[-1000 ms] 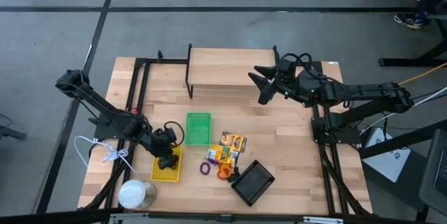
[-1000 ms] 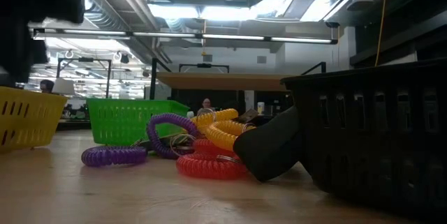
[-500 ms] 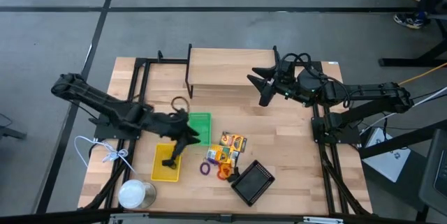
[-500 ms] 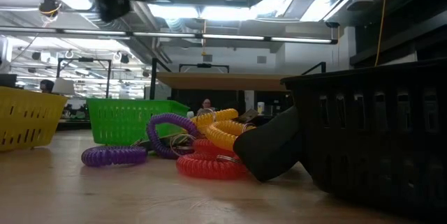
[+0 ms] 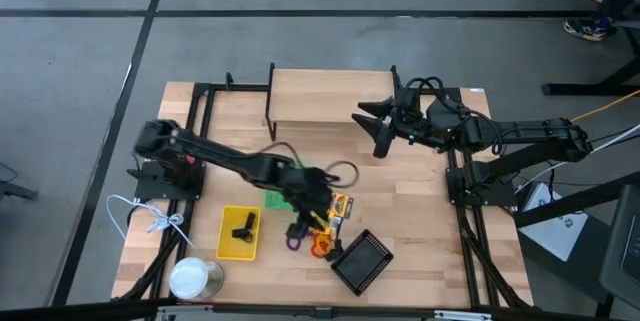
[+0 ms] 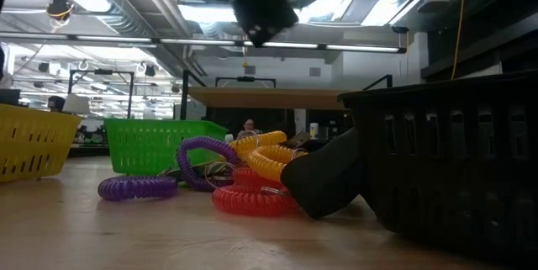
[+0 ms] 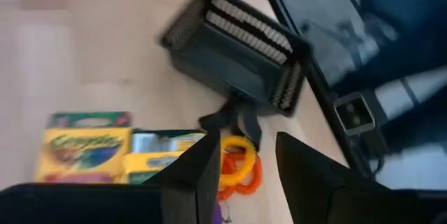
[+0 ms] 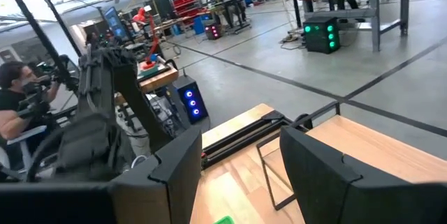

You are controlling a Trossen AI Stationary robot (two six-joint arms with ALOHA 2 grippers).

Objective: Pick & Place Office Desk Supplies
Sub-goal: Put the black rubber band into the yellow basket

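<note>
My left gripper (image 5: 312, 204) (image 7: 244, 175) hangs open and empty above the pile at mid table, showing at the top of the low view (image 6: 256, 1). Below it lie two printed boxes (image 7: 91, 147), yellow and orange loops (image 7: 237, 165), a purple loop (image 5: 294, 242) and a black clip (image 7: 234, 123). This clip leans on the black mesh tray (image 5: 362, 259). Another black clip (image 5: 243, 226) lies in the yellow tray (image 5: 226, 246). The arm partly hides the green tray (image 5: 273, 200). My right gripper (image 5: 372, 129) waits open near the far right.
A white round can (image 5: 195, 278) stands at the near left corner, with a white cord (image 5: 150, 216) beside it. A raised wooden shelf (image 5: 330, 96) on a black frame spans the far side. Bare wood shows right of the pile and along the near edge.
My left gripper has risen out of the yellow tray, leaving a black clip lying there. It has swung fast toward the table's right, passing over the green tray, and now hangs above the boxes and loops. The right arm has kept still.
</note>
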